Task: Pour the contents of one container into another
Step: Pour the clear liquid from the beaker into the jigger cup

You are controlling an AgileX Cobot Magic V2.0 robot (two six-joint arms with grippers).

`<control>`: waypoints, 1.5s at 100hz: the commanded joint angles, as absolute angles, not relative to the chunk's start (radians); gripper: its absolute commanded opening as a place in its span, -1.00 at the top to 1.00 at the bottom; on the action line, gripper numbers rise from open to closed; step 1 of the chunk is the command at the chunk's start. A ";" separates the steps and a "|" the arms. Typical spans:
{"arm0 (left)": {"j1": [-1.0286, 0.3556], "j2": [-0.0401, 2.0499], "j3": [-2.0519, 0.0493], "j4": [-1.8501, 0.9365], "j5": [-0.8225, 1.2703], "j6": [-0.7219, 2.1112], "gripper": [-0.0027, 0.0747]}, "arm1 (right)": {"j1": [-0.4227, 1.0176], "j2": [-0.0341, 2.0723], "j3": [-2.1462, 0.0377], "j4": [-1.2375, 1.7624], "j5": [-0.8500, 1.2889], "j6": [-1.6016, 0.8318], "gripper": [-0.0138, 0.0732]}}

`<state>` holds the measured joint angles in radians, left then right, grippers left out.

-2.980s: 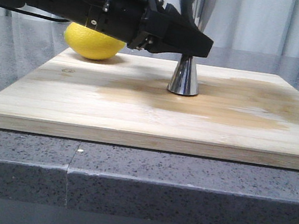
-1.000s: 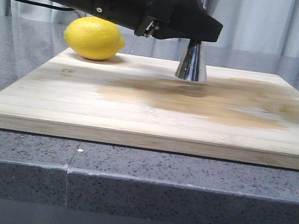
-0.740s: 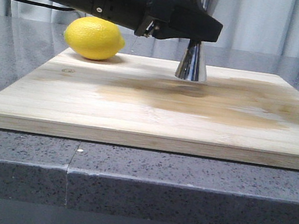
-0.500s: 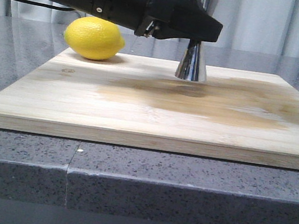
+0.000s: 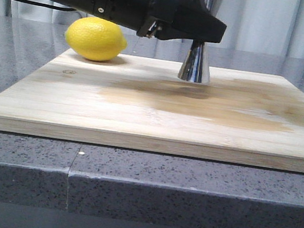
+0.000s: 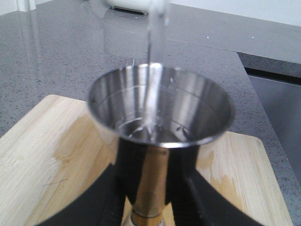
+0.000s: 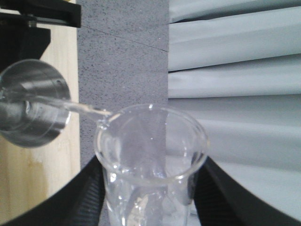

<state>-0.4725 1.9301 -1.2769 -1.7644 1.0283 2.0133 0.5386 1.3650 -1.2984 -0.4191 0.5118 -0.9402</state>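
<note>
The steel jigger (image 5: 195, 63) hangs a little above the wooden board (image 5: 156, 120), its top cut off by the front view's upper edge. My left gripper (image 5: 202, 32) is shut on its narrow waist. In the left wrist view the black fingers (image 6: 134, 162) clamp below the jigger's open cup (image 6: 160, 108), and a thin clear stream (image 6: 155, 47) falls into it. My right gripper (image 7: 150, 188) is shut on the clear glass beaker (image 7: 150, 160), which is tipped. Liquid runs from its lip (image 7: 104, 115) toward the jigger (image 7: 33, 108). The beaker is out of the front view.
A yellow lemon (image 5: 95, 38) lies at the board's far left corner. A wide wet stain (image 5: 211, 106) darkens the board's middle and right. The board rests on a grey speckled counter (image 5: 130, 180). Pale curtains (image 7: 235, 70) hang behind.
Since three seconds ago my left gripper has lifted the jigger off the board and shifted it slightly right. Over the last second nothing has visibly moved.
</note>
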 commanded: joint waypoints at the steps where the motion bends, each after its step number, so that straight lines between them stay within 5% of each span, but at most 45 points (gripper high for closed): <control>1: -0.481 1.878 -1.307 -1.842 1.096 2.011 0.45 | 0.540 1.335 -1.337 -0.458 0.422 -0.949 0.03; 150: -0.481 1.878 -1.307 -1.842 1.096 2.011 0.45 | 0.540 1.341 -1.337 -0.481 0.409 -1.011 0.03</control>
